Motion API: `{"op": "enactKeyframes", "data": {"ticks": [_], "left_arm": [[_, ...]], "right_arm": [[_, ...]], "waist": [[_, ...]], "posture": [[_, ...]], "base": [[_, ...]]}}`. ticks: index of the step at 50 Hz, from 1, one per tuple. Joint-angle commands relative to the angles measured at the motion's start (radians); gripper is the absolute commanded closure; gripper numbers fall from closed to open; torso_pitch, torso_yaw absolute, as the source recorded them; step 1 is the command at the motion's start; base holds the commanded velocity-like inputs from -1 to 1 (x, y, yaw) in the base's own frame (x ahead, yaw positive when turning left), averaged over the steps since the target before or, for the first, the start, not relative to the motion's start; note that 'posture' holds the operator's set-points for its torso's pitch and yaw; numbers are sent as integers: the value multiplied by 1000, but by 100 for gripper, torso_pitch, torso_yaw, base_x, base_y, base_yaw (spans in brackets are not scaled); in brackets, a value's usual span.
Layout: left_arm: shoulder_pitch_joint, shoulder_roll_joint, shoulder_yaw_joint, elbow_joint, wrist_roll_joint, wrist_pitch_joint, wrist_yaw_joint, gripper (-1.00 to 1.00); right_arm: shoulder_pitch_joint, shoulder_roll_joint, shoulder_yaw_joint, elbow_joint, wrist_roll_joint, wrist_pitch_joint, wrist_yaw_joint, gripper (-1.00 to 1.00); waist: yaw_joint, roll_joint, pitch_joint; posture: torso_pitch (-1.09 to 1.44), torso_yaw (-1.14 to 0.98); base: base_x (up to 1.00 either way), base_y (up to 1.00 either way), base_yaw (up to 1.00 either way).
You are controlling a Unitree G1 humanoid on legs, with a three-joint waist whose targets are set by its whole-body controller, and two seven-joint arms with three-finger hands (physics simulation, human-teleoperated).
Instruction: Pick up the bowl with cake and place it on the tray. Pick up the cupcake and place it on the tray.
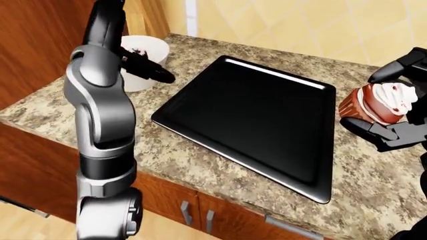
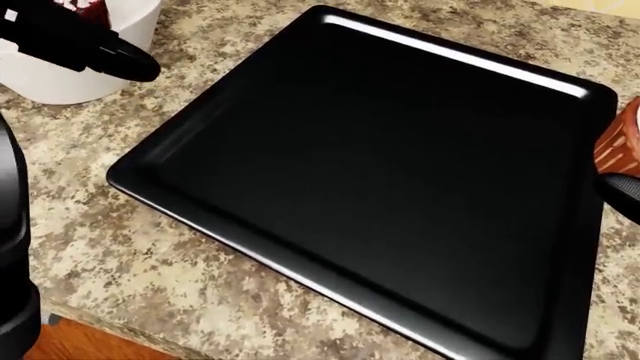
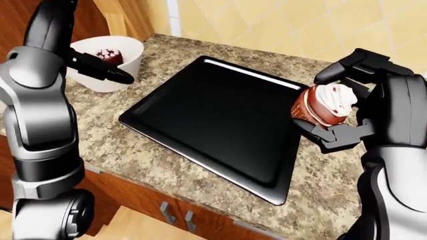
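Note:
A white bowl (image 3: 123, 55) with a chocolate cake (image 3: 106, 54) in it stands on the counter at the upper left, just left of the black tray (image 2: 450, 54). My left hand (image 3: 114, 75) reaches over the bowl's rim, its dark fingers (image 1: 154, 73) stretched out toward the tray, open. The tray (image 1: 247, 107) has nothing on it. My right hand (image 3: 334, 102) is shut on the cupcake (image 3: 319, 114), which has a red-brown wrapper and white frosting. It holds the cupcake just off the tray's right edge, slightly above the counter. In the head view only the wrapper's edge (image 2: 618, 146) shows.
The tray lies on a speckled granite counter (image 1: 200, 165) whose edge runs along the bottom, with wooden cabinet doors and metal handles (image 1: 284, 226) below. A yellow tiled wall (image 3: 267, 25) rises behind. My left arm (image 1: 100, 115) stands tall at the left.

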Motion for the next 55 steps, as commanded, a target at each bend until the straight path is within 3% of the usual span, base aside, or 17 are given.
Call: {"op": "enactKeyframes", "data": {"ticks": [1,39,50,52,55], "left_arm": [[-29,11,-2,-2,3,-60,21,-100],[-42,42,-6,420,121,-352,228,-100],[-28,36,-8,467,153,-392,262,-58],[-24,36,-9,475,159,-399,268,-42],[-16,35,-10,471,170,-401,269,-40]], "right_arm": [[-32,-19,-14,-17,-3,-23,-7,100],[-28,-19,-16,-15,15,-27,-28,100],[-23,-18,-20,-12,22,-33,-30,100],[-22,-18,-21,-13,22,-34,-31,100],[-19,-18,-27,-16,25,-33,-29,100]], "waist": [[3,-2,-25],[1,2,-37],[1,3,-39],[1,3,-40],[1,3,-40]], "posture": [[0,0],[0,0],[0,0],[0,0],[0,0]], "base": [[0,0,0],[0,0,0],[0,0,0],[0,0,0],[0,0,0]]}}
